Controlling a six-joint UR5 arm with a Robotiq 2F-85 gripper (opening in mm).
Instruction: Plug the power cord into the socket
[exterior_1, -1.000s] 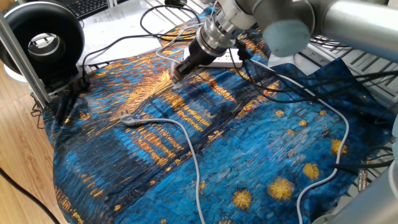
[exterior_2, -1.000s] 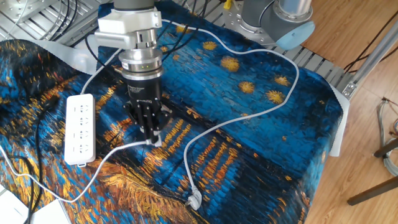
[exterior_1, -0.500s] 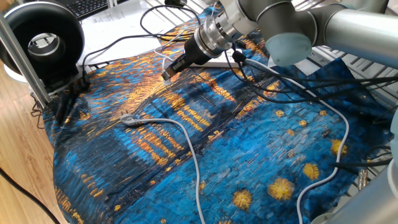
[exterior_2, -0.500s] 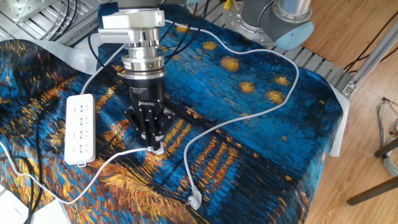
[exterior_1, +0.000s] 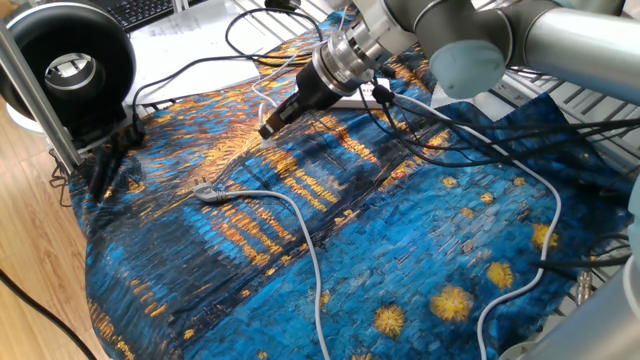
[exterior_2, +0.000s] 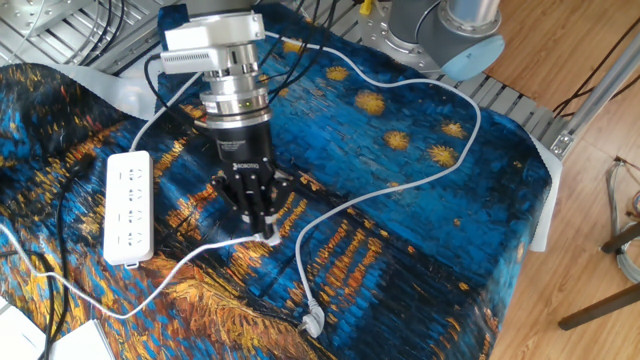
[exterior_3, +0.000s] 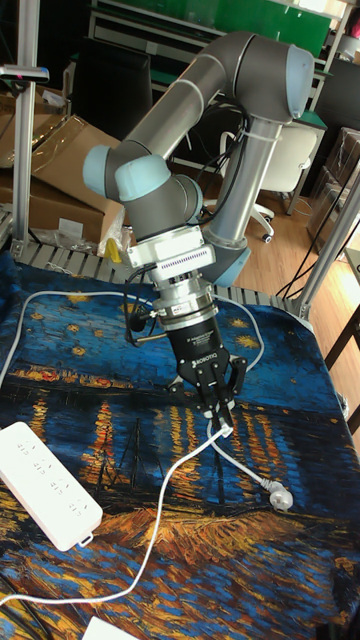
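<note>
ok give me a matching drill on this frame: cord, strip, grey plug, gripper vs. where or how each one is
Things:
1. thin white cord
2. power strip
3. grey plug
4. gripper

States:
a. lying loose on the cloth, nothing touching it
b. tilted down over the cloth, jaws closed
c. one end pinched in the jaws, the rest trailing over the cloth
d. flat on the cloth, off to the side of the jaws

Pairs: 1-c, 2-d, 3-a, 4-b

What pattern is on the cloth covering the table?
A painted night scene, deep blue with yellow stars and orange reflections, on the cloth; clearest in the other fixed view.
</note>
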